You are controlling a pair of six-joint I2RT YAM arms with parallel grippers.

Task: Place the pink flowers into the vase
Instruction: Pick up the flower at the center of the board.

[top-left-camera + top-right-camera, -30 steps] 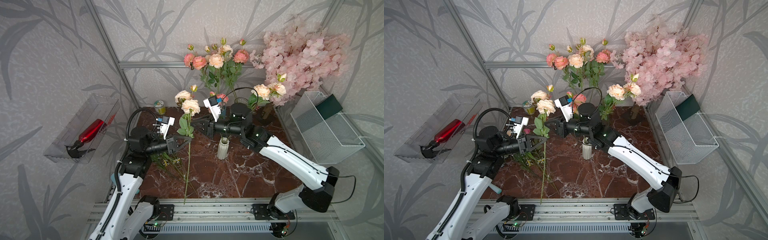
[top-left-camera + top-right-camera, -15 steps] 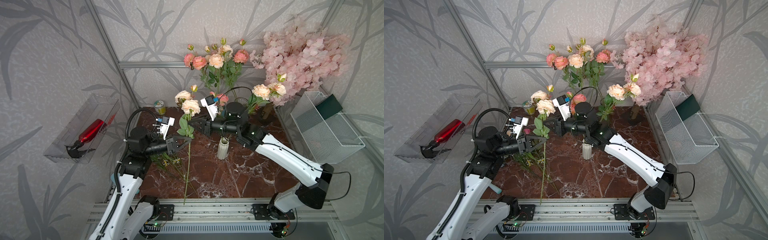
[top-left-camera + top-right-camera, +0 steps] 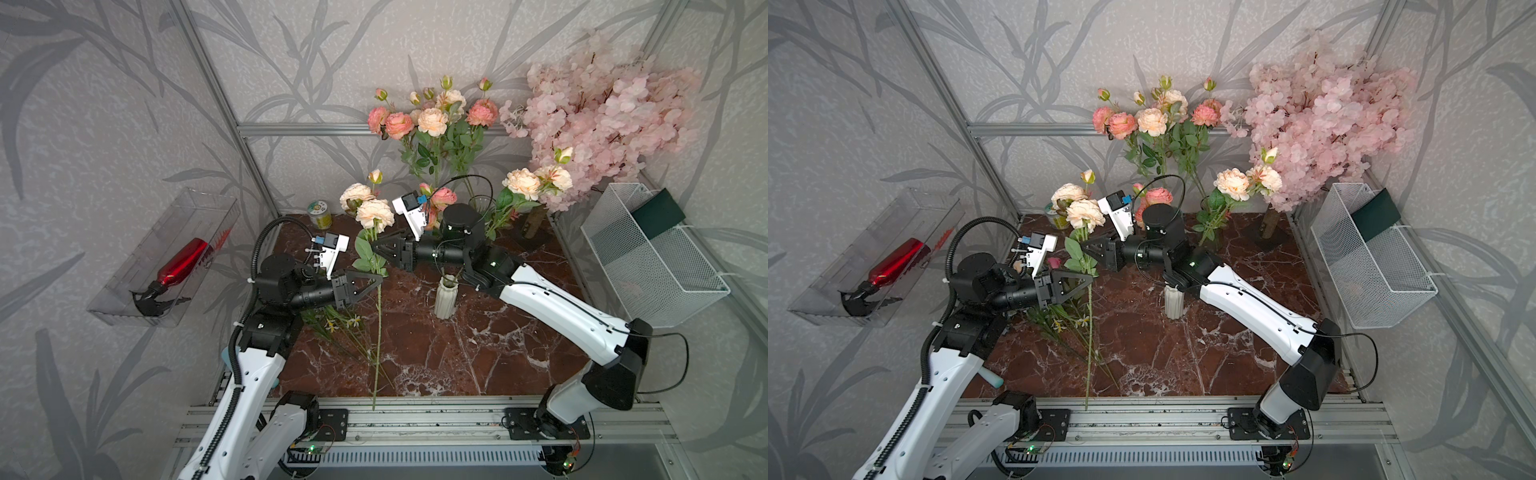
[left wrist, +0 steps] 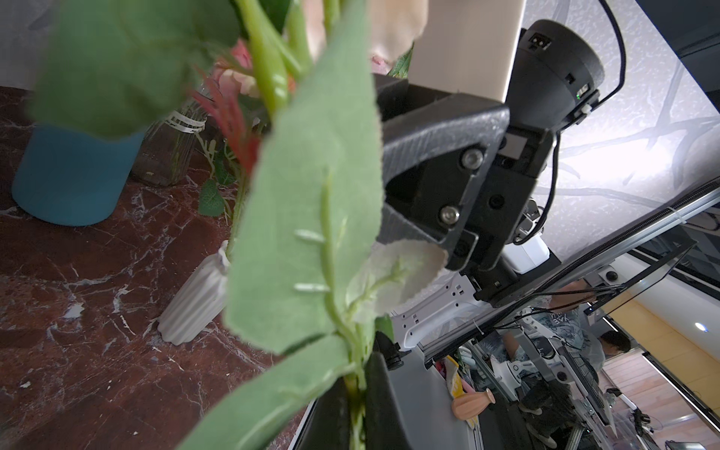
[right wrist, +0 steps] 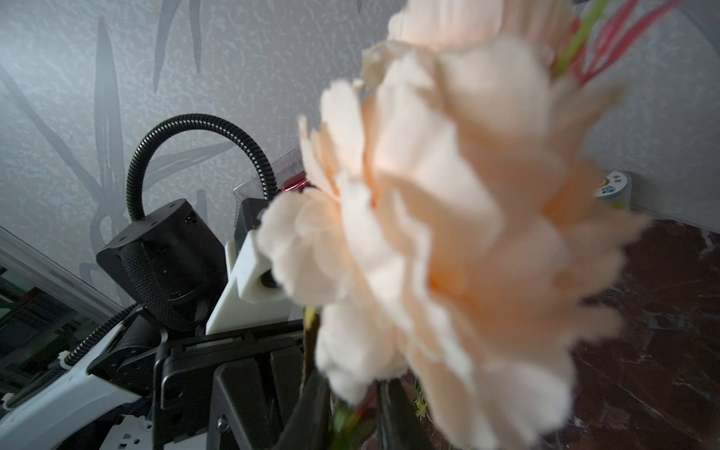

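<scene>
A spray of pink flowers [image 3: 375, 212] [image 3: 1086, 212] hangs upright over the marble table, its long green stem reaching down past the front edge. My left gripper [image 3: 380, 279] [image 3: 1090, 279] [image 4: 360, 389] is shut on that stem at mid-height, under the leaves [image 4: 311, 218]. My right gripper [image 3: 374, 247] [image 3: 1084, 245] [image 5: 350, 409] comes from the right and is shut on the same stem just beneath the peach head [image 5: 448, 241]. The white ribbed vase [image 3: 445, 297] [image 3: 1174, 302] [image 4: 195, 307] stands right of the stem, partly under my right arm.
More pink sprays [image 3: 432, 120] stand at the back, another [image 3: 523, 185] beside the blossom tree [image 3: 602, 124]. Small yellow flowers [image 3: 340, 328] lie under my left gripper. A wire basket [image 3: 652, 257] hangs right, a clear bin with a red bottle [image 3: 166, 257] left. A blue pot [image 4: 74, 175] stands behind.
My right gripper has slid left to the stem and narrowed its jaws around it under the flower heads. The left gripper has stayed put, but the spray has tilted to the left.
</scene>
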